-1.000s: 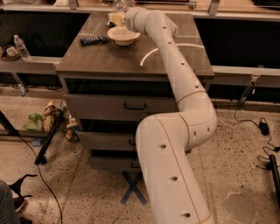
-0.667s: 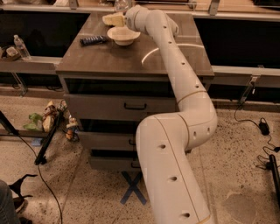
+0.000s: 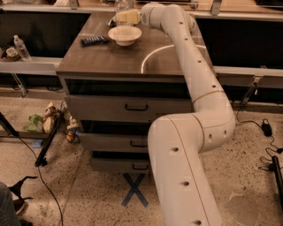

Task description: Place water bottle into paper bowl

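Note:
The paper bowl (image 3: 125, 34) is a small cream-white bowl standing upright on the wooden cabinet top (image 3: 163, 62), near its back left. The water bottle (image 3: 120, 5) is clear plastic and stands just behind the bowl at the top edge of the view; its cap is cut off. My gripper (image 3: 126, 16) is at the end of the long white arm (image 3: 185, 57), which reaches across the cabinet top. It sits above the cabinet top just right of the bottle, behind and to the right of the bowl. It is open and does not hold the bottle.
A dark flat bar-shaped object (image 3: 93, 40) lies on the cabinet top left of the bowl. A smaller clear bottle (image 3: 21, 47) stands on the ledge at far left. Cabinet drawers (image 3: 132, 108) face me. Cables and clutter (image 3: 48, 119) lie on the floor.
The gripper has shifted slightly to the right behind the bowl, staying at the bottle. The bowl and the dark bar have not moved.

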Available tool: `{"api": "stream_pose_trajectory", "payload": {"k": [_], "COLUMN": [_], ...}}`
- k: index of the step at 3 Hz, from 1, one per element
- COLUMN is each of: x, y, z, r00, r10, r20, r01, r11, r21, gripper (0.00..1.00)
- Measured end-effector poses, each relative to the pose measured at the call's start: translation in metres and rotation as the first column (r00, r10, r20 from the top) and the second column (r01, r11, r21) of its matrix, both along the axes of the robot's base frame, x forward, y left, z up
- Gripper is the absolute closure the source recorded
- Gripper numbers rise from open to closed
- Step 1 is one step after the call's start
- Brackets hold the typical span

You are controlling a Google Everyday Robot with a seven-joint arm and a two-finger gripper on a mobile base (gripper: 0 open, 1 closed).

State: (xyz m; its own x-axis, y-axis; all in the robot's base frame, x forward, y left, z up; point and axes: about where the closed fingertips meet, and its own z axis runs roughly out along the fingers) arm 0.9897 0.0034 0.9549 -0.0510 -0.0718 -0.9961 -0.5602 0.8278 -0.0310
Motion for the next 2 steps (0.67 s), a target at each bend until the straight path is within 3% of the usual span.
{"api": "stream_pose_trajectory", "payload": {"k": [1, 2], "x": [-0.015, -0.029], "y": [-0.065, -0.117], "z": [0.017, 0.034], "r00": [0.9975, 0.9914], "r10": [-0.065, -0.127], "r20": [-0.028, -0.029], "r01": [0.063, 0.123], "r11": [0.997, 0.986], "r21": [-0.051, -0.112], "gripper": [0.0, 0.0]}}
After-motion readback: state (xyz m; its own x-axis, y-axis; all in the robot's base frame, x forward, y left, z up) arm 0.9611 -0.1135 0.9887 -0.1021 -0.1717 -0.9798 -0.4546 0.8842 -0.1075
